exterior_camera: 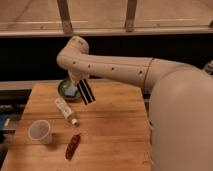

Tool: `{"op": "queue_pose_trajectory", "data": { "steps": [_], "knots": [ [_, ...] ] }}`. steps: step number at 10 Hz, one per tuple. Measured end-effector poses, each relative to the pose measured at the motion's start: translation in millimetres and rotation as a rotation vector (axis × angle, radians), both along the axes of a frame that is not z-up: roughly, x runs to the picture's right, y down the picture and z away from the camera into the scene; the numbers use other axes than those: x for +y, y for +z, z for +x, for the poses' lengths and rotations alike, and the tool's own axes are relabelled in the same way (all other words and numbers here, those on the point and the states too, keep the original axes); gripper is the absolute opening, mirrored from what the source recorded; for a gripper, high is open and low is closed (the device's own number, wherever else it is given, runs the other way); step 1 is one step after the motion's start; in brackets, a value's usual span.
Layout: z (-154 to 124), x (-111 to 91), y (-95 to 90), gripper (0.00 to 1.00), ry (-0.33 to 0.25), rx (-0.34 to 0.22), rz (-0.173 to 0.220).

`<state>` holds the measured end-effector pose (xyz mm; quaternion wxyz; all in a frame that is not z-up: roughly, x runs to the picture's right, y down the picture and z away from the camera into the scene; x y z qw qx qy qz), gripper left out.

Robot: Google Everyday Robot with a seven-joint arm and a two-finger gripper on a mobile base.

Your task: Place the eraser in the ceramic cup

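One arm reaches in from 3 o'clock over the table. Its gripper hangs above the board's 12 o'clock edge, closed on the upper end of the eraser. The eraser is held off the wood. It is tilted, with its top toward 11 o'clock and its free end toward 5 o'clock, and its pale stripes run lengthwise.

Taking the middle of the board as the dial's centre:
- The bowl sits at 11 o'clock, just beside the eraser on its 9 o'clock side. The gripper partly covers the bowl's rim.
- The tube lies at 10 o'clock, slanted, with its cap end pointing toward 5 o'clock.
- The cup stands upright at 9 o'clock, near the board's edge. It is well apart from the eraser, which is at about 1 o'clock from it.
- The sausage lies at 7 o'clock, near the cup's 4 o'clock side but apart from it.
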<state>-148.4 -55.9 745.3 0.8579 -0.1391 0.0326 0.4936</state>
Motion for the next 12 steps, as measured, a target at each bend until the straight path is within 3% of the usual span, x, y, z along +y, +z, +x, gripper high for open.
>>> {"op": "queue_pose_trajectory", "data": {
  "steps": [3, 5, 7, 8, 12],
  "knots": [
    [-61.8, -11.8, -24.7, 0.1, -0.074, -0.09, 0.049],
    [-115.7, -13.0, -43.6, 0.1, -0.125, -0.221, 0.036],
    [-155.0, -3.3, -59.0, 0.1, -0.163, -0.328, -0.008],
    [-162.7, -2.2, -62.8, 0.1, -0.17, -0.355, -0.018],
    [-162.7, -2.3, -62.7, 0.1, -0.169, -0.356, -0.019]
  ]
}}
